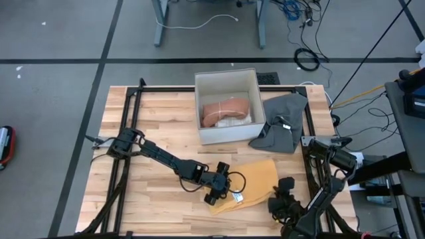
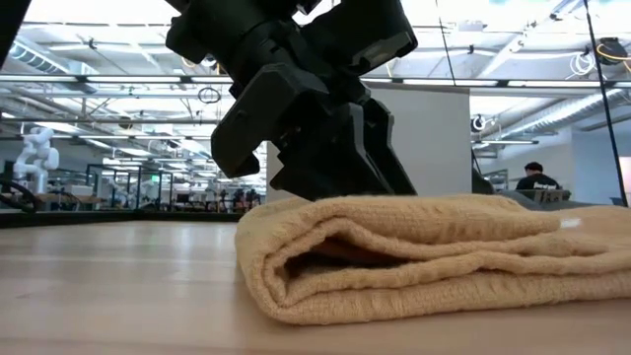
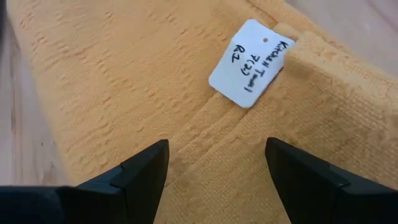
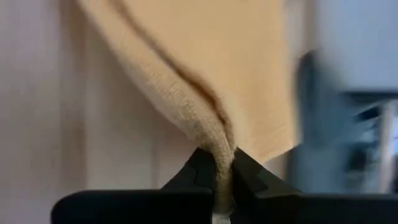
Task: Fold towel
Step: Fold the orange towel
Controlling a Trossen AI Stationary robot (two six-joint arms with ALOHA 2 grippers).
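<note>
From above, the yellow towel [image 1: 249,182] lay folded at the near middle of the wooden surface [image 1: 153,113], in front of a white box [image 1: 229,106] with a grey cloth [image 1: 282,123] beside it. The left gripper [image 1: 222,192] sat at the towel's left end, the right gripper [image 1: 280,199] at its right edge.

At table height, the towel [image 2: 434,251] showed as a doubled roll, with a dark arm behind it.

The left wrist view showed wide-spread fingers [image 3: 146,171] above the cloth and its white tag [image 3: 252,62], gripping nothing.

The right wrist view showed fingers [image 4: 199,171] pinched tight on a towel fold [image 4: 205,124].
</note>
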